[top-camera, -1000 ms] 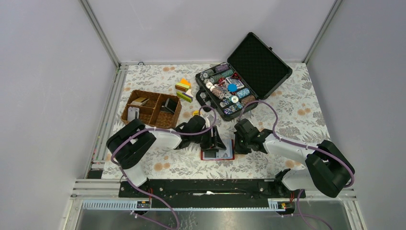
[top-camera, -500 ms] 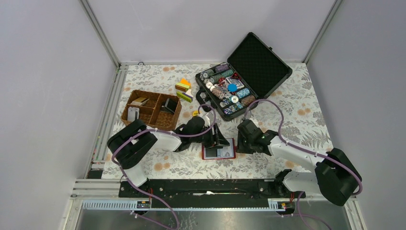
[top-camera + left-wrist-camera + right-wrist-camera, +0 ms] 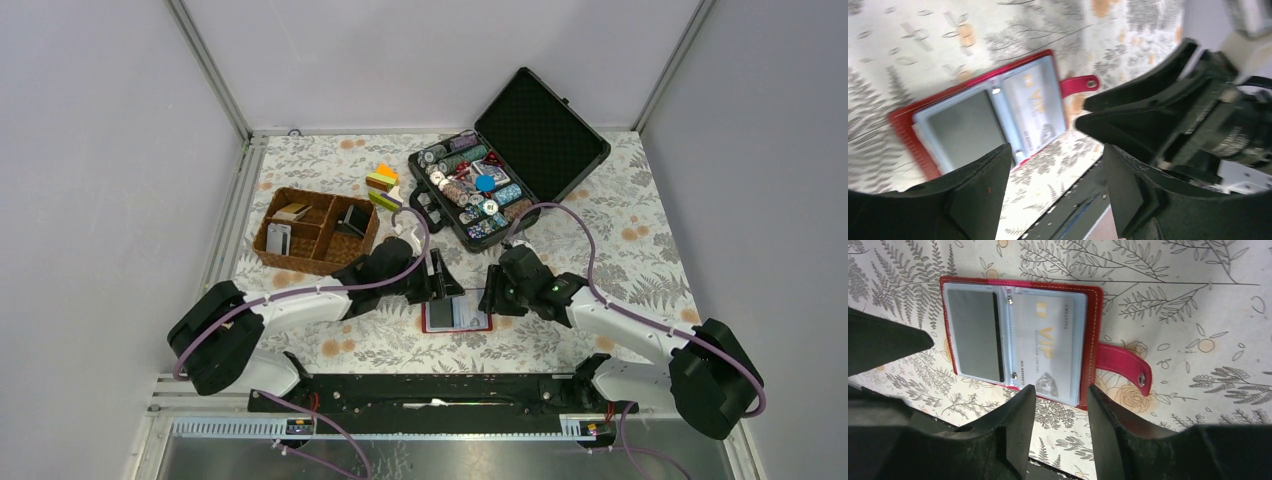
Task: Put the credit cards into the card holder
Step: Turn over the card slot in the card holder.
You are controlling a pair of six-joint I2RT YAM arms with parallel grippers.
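The red card holder lies open on the floral cloth between my two grippers. It holds a dark grey credit card in one clear pocket and a whitish VIP card in the other. Its red strap lies flat to one side. The left wrist view also shows the holder with both cards. My left gripper is open and empty, just behind the holder's far left edge. My right gripper is open and empty at its right edge. The wrist views show the left gripper and the right gripper above the cloth.
A brown wicker basket at the left holds a few flat tan, whitish and dark pieces. An open black case with poker chips stands at the back. Coloured blocks lie between them. The black base rail runs along the near edge.
My left arm has risen and its gripper has moved back off the holder. My right gripper has risen slightly and opened. The holder has not moved.
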